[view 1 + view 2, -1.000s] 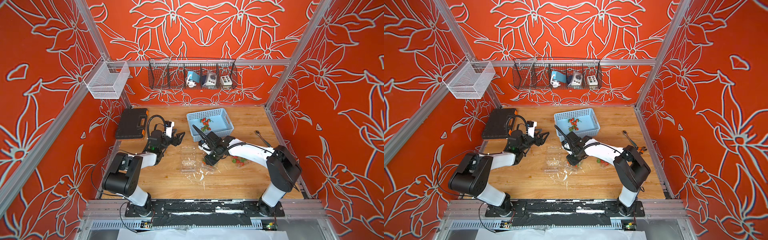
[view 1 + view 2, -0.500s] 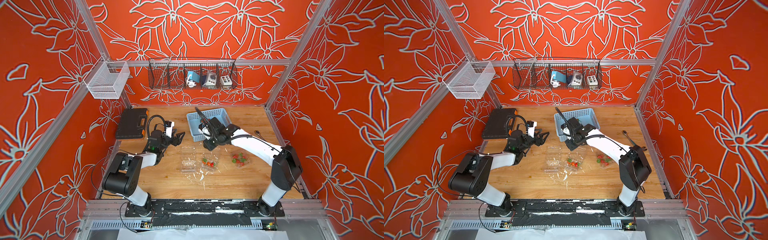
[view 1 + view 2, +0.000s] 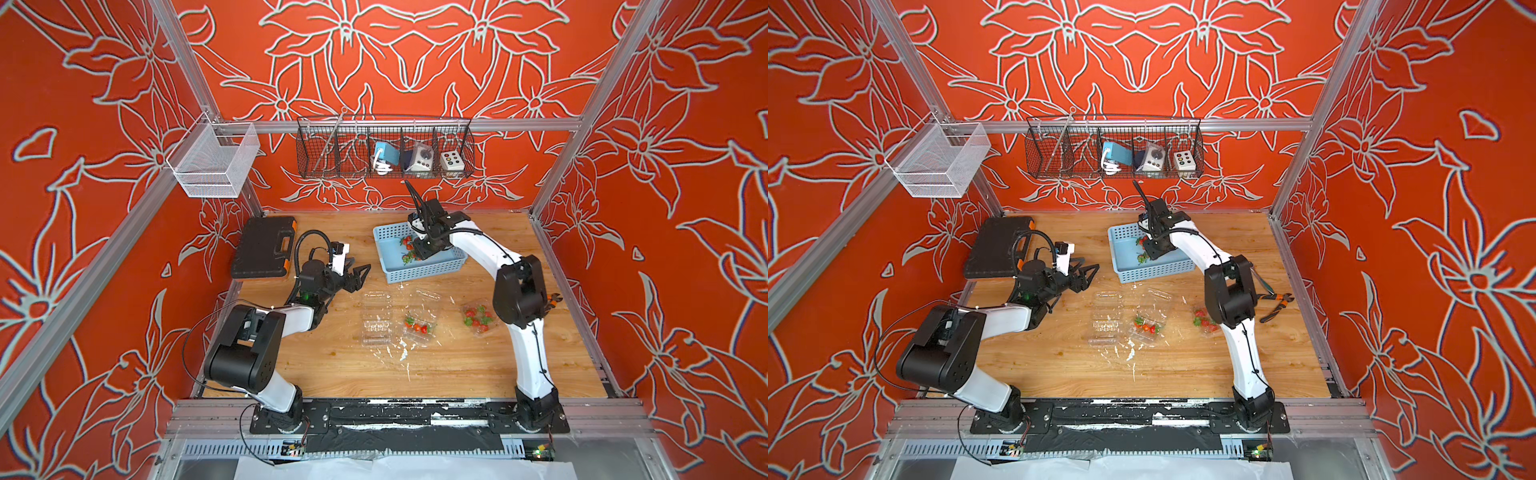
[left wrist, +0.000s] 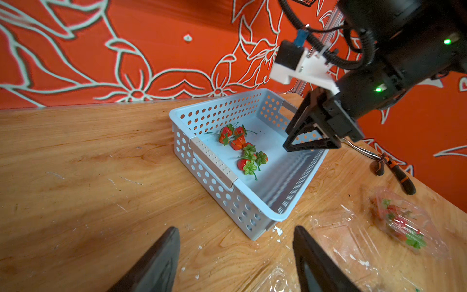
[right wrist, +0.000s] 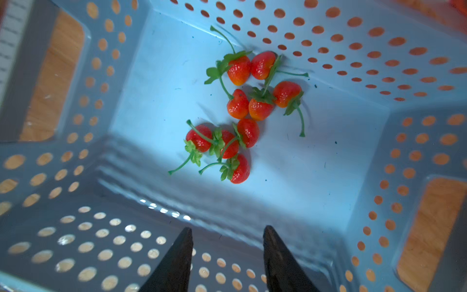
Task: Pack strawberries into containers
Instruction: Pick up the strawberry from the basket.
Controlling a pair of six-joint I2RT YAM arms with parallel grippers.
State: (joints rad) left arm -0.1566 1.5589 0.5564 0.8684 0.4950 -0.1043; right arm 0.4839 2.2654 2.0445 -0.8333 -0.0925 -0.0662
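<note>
While the right gripper hangs over the blue basket, jaws parted and empty, the strawberries lie clustered on its floor, untouched. Spread and empty too, the left gripper hovers left of centre in both top views; the containers lie below the basket.

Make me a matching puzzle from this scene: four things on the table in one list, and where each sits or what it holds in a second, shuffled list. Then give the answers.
Things:
1. light-blue basket
2. black tool case
3. pliers
4. left-hand clear container

Descriptions:
A. open and empty
B. at the table's far left corner
C. holds loose strawberries
D. near the table's right edge

Pairs: 1-C, 2-B, 3-D, 4-A.
</note>
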